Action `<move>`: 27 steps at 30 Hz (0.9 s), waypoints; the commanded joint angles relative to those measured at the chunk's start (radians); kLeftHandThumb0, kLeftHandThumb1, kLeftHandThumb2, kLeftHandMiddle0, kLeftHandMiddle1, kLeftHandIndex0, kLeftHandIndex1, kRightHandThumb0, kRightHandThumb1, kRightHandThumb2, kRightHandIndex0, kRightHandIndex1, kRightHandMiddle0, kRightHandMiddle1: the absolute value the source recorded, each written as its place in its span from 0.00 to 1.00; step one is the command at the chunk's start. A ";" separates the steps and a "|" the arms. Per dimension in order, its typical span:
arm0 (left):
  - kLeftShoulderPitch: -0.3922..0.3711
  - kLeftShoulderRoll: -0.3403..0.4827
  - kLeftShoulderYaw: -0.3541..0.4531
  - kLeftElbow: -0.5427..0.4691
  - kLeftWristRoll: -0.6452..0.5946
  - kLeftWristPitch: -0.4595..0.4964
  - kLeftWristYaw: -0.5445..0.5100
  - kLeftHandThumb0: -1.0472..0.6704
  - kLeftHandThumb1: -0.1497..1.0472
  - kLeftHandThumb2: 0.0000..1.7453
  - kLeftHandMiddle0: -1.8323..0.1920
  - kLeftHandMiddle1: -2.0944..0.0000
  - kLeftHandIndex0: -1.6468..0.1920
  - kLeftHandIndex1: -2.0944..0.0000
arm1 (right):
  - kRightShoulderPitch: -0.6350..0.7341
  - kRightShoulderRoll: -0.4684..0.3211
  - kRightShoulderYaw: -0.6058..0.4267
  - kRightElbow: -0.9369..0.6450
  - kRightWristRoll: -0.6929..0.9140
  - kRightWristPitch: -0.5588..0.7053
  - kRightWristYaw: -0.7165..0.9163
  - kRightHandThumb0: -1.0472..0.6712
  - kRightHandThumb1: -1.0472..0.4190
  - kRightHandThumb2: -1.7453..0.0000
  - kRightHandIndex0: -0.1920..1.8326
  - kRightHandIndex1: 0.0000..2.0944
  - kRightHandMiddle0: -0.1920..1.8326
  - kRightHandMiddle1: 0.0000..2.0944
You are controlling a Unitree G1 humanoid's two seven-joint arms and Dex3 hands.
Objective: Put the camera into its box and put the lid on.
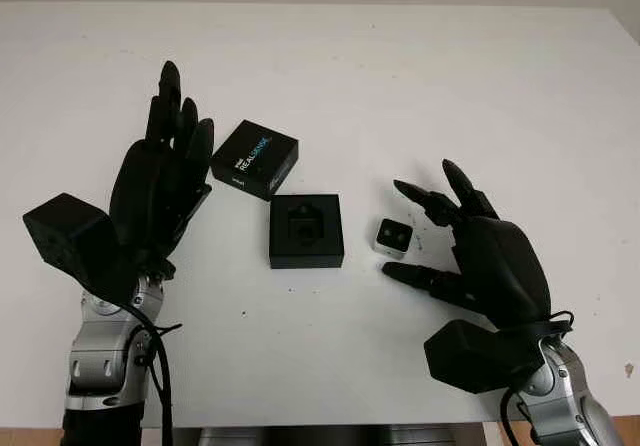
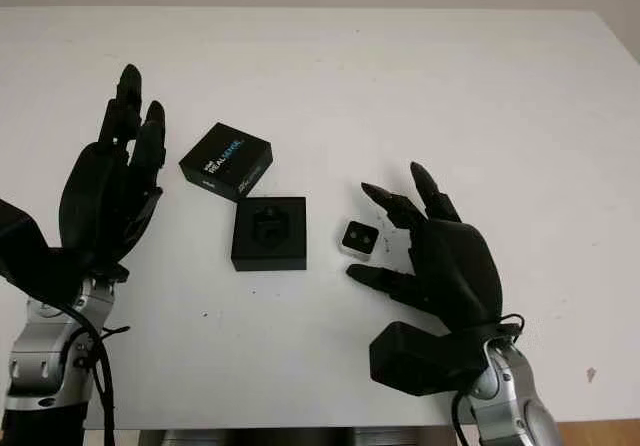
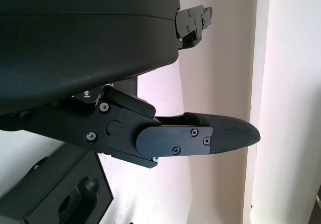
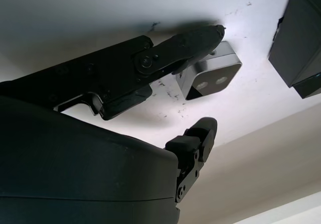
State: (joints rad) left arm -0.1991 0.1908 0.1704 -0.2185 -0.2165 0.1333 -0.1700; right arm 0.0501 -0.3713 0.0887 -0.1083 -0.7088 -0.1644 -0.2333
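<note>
- White table (image 1: 400,86): open box (image 1: 306,231) mid-table, lid (image 1: 255,159) just behind it, camera (image 1: 393,236) beside the box, not yet inside
- Right hand (image 1: 425,236) open around the camera, not gripping; left hand (image 1: 165,181) open, raised beside the lid; both steps remain

left hand (image 1: 160,181): open, raised at left | right hand (image 1: 480,256): open, at right

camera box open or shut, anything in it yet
Open and empty. The box shows its bare moulded insert; its lid lies apart behind it, and the camera sits on the table beside it, by the open right hand.
</note>
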 commanded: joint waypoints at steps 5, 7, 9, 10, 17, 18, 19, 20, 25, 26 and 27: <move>0.018 0.007 0.005 -0.007 0.002 -0.016 -0.006 0.15 1.00 0.24 1.00 1.00 1.00 1.00 | -0.040 0.013 0.026 0.099 -0.018 -0.002 -0.053 0.25 0.06 0.97 0.19 0.03 0.29 0.26; 0.019 0.006 0.007 -0.010 -0.002 -0.013 -0.005 0.15 1.00 0.24 1.00 1.00 1.00 1.00 | -0.048 0.015 0.031 0.124 -0.012 0.001 -0.057 0.26 0.06 0.97 0.19 0.03 0.29 0.27; 0.020 0.006 0.008 -0.014 -0.004 -0.005 -0.005 0.15 1.00 0.24 1.00 1.00 1.00 1.00 | -0.053 0.015 0.034 0.140 -0.008 0.000 -0.058 0.27 0.06 0.97 0.19 0.03 0.28 0.27; 0.018 0.007 0.009 -0.012 -0.007 -0.008 -0.007 0.15 1.00 0.24 1.00 1.00 1.00 1.00 | -0.057 0.015 0.035 0.149 -0.008 0.001 -0.058 0.27 0.06 0.97 0.19 0.03 0.28 0.28; 0.009 0.005 0.003 -0.013 -0.003 -0.005 -0.010 0.16 1.00 0.24 1.00 1.00 1.00 1.00 | -0.071 0.015 0.042 0.182 0.007 -0.002 -0.053 0.27 0.05 0.97 0.20 0.03 0.28 0.30; 0.007 0.003 0.002 -0.014 -0.004 -0.002 -0.010 0.16 1.00 0.24 1.00 1.00 1.00 1.00 | -0.072 0.015 0.043 0.185 0.013 -0.003 -0.051 0.27 0.05 0.97 0.20 0.03 0.28 0.31; 0.006 0.003 0.001 -0.015 -0.004 -0.002 -0.009 0.16 1.00 0.24 1.00 1.00 1.00 1.00 | -0.074 0.014 0.043 0.192 0.019 -0.009 -0.055 0.28 0.04 0.97 0.20 0.03 0.28 0.34; 0.005 0.002 0.001 -0.016 -0.004 -0.002 -0.008 0.17 1.00 0.24 1.00 1.00 1.00 1.00 | -0.076 0.013 0.044 0.197 0.024 -0.015 -0.059 0.30 0.03 0.97 0.21 0.03 0.27 0.39; -0.003 0.009 -0.001 -0.012 0.008 -0.004 -0.006 0.17 1.00 0.25 1.00 1.00 1.00 1.00 | -0.099 0.002 0.053 0.251 0.018 -0.071 -0.121 0.37 0.00 0.94 0.25 0.04 0.24 0.58; -0.005 0.010 0.000 -0.010 0.008 -0.003 -0.007 0.16 1.00 0.25 1.00 1.00 1.00 1.00 | -0.103 0.000 0.055 0.261 0.018 -0.081 -0.130 0.37 0.00 0.94 0.25 0.04 0.24 0.60; -0.007 0.010 0.001 -0.007 0.007 -0.003 -0.008 0.16 1.00 0.25 1.00 1.00 1.00 1.00 | -0.108 0.002 0.056 0.268 0.024 -0.091 -0.135 0.37 0.00 0.94 0.26 0.04 0.24 0.61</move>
State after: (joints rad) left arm -0.1982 0.1932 0.1745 -0.2188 -0.2119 0.1332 -0.1763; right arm -0.0752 -0.3748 0.1328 0.1228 -0.6895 -0.2423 -0.3562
